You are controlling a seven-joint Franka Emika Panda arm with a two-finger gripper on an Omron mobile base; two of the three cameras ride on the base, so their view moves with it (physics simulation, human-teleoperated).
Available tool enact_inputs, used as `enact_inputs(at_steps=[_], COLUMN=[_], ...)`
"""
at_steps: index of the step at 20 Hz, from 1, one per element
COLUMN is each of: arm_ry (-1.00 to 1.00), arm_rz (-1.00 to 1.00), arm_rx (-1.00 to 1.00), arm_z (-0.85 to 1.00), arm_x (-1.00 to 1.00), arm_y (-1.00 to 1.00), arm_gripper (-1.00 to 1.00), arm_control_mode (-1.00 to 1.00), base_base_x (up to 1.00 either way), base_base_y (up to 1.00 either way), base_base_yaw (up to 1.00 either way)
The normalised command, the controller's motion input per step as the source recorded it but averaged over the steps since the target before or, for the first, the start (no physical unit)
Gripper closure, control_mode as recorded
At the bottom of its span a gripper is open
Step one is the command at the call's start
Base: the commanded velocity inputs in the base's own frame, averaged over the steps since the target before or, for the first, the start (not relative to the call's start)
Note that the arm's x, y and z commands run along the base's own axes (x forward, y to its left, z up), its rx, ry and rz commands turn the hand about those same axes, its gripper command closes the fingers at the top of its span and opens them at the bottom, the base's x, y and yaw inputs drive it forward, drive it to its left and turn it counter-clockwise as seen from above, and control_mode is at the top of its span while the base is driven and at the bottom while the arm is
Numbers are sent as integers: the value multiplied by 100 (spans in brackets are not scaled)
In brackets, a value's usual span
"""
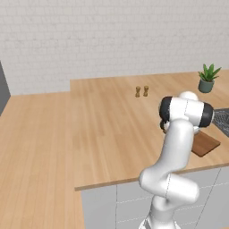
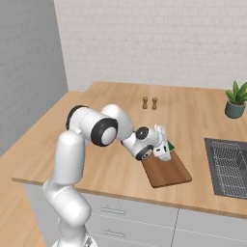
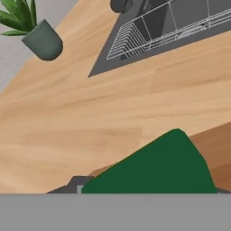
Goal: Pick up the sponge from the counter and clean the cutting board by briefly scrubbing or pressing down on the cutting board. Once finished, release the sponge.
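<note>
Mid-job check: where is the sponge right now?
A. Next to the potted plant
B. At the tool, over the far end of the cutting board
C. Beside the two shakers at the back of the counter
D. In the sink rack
B: the sponge shows green right at the tool in the hand view, over the cutting board.

A kitchen, rendered rather than real. A long light wood-plank counter (image 2: 116, 164) turns a corner and runs along a white brick wall (image 2: 159, 43), with pale grey cabinet fronts (image 2: 125, 217) and drawer handles below. At the right a dark sink (image 2: 226, 166) with a wire rack is set into the worktop. Near the far wall stand two small wooden shakers (image 2: 149, 102), and a potted plant (image 2: 236, 100) sits at the far right. A dark reddish cutting board (image 2: 169, 171) lies near the sink.
</note>
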Motion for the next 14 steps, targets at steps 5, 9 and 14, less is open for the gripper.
enact_inputs(at_steps=[5, 9, 14], arm_ry=[-11, -1, -8], arm_rz=[0, 0, 0], arm_rx=[0, 0, 0], arm_z=[-79, -46, -12], arm_x=[-2, 0, 46], arm_y=[80, 67, 2], arm_gripper=[100, 100, 100], arm_control_mode=[-100, -100, -100], base_base_x=[0, 0, 0], base_base_y=[0, 0, 0], base_base_yaw=[0, 0, 0])
